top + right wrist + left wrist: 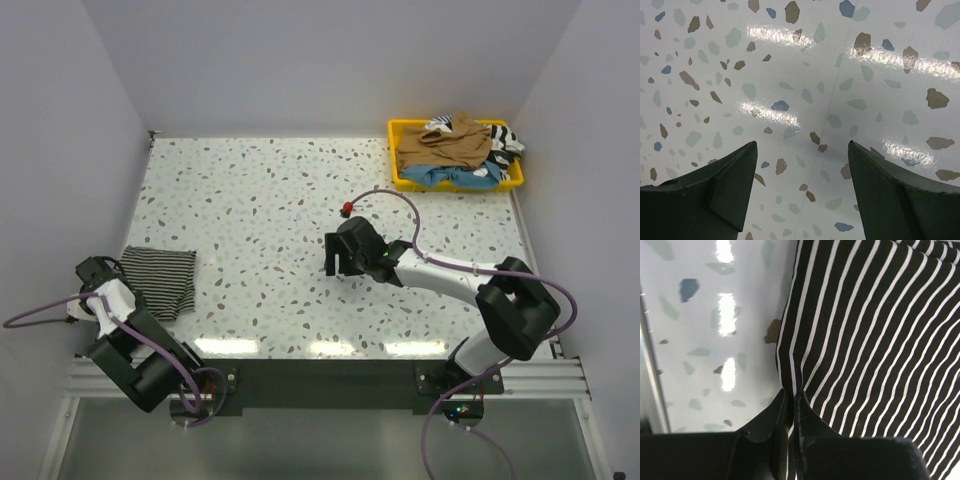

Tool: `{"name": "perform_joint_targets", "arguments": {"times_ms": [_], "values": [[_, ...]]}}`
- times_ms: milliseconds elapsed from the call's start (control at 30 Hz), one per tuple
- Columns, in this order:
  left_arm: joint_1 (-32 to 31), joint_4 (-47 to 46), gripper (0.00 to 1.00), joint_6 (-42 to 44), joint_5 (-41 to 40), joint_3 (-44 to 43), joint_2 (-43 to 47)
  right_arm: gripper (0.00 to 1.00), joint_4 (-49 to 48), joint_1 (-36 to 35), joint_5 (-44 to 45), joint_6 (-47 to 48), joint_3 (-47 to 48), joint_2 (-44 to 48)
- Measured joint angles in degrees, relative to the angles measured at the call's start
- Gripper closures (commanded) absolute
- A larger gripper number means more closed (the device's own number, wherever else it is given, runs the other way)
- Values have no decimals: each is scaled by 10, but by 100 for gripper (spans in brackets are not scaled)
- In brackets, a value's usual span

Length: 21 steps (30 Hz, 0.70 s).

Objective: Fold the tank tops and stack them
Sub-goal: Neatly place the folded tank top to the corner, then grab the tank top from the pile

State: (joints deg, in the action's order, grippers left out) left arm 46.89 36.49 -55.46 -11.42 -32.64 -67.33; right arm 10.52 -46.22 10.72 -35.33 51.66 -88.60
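A folded black-and-white striped tank top (162, 279) lies at the table's near left. My left gripper (100, 287) sits at its left edge, shut on a pinch of the striped cloth (865, 340); its tips (791, 394) meet around the fabric. My right gripper (343, 262) is open and empty above bare table at the middle; its fingers (735, 165) stand wide apart. A tan-brown tank top (445, 145), a light blue one (455, 176) and a striped one (506, 136) lie heaped in the yellow tray (398, 168).
The yellow tray stands at the far right corner. White walls close the table on the left, back and right. The terrazzo tabletop (270, 200) has a metal rail along the near edge (320, 375).
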Motion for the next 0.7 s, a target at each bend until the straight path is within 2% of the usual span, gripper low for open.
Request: {"name": "perform_joint_targets", "arguments": {"times_ms": [33,100,133,167,300,500,700], "values": [[0,10,81,0,-4,0,4,24,0,0,0,0,-1,0],[0,27,66,-1,-9,-1,7,24,-1,0,0,0,-4,1],[0,35,51,0,-10,-3,7,24,-1,0,0,0,-5,1],[1,43,42,2,-10,-5,7,24,-1,0,0,0,-5,1],[2,69,16,-3,-9,-21,11,23,-1,0,0,0,-6,3],[-5,111,12,0,-11,-89,26,23,-1,0,0,0,-6,11],[-90,142,10,12,-33,-198,38,23,2,0,0,0,-4,12]]}}
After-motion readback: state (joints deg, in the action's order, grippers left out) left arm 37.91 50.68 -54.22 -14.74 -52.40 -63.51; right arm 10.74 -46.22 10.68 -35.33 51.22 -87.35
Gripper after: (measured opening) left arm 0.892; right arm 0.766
